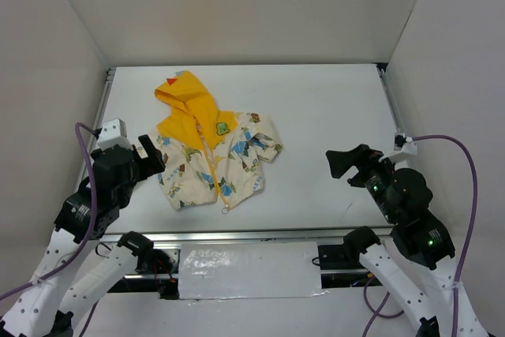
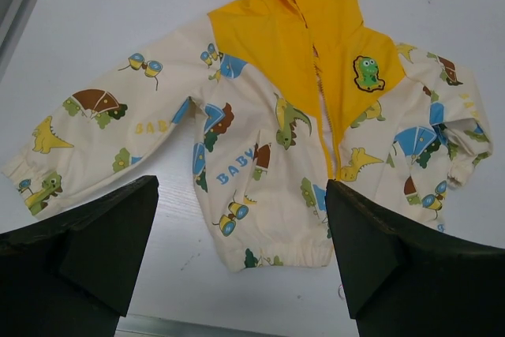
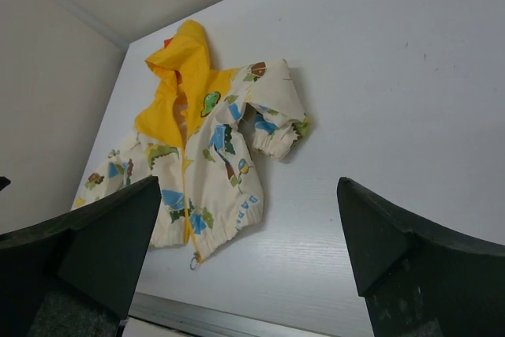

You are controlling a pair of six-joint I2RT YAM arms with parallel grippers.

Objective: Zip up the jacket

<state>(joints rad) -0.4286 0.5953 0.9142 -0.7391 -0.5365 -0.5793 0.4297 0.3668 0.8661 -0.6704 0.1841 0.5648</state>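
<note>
The jacket (image 1: 213, 155) lies flat, front up, left of the table's middle. It is cream with cartoon prints and has a yellow hood (image 1: 189, 104) with a red spike (image 1: 171, 82) pointing to the far side. Its yellow zipper trim (image 1: 213, 170) runs down to the hem, where a small ring pull (image 1: 226, 207) sits; the pull also shows in the right wrist view (image 3: 193, 260). My left gripper (image 1: 151, 155) is open and empty above the left side of the jacket, over its hem in the left wrist view (image 2: 241, 195). My right gripper (image 1: 339, 162) is open and empty, well right of the jacket (image 3: 205, 155).
White walls close in the table on the left, back and right. A metal rail (image 1: 252, 236) runs along the near edge, with a taped patch (image 1: 248, 270) below it. Bare white tabletop (image 1: 331, 108) lies between the jacket and my right gripper.
</note>
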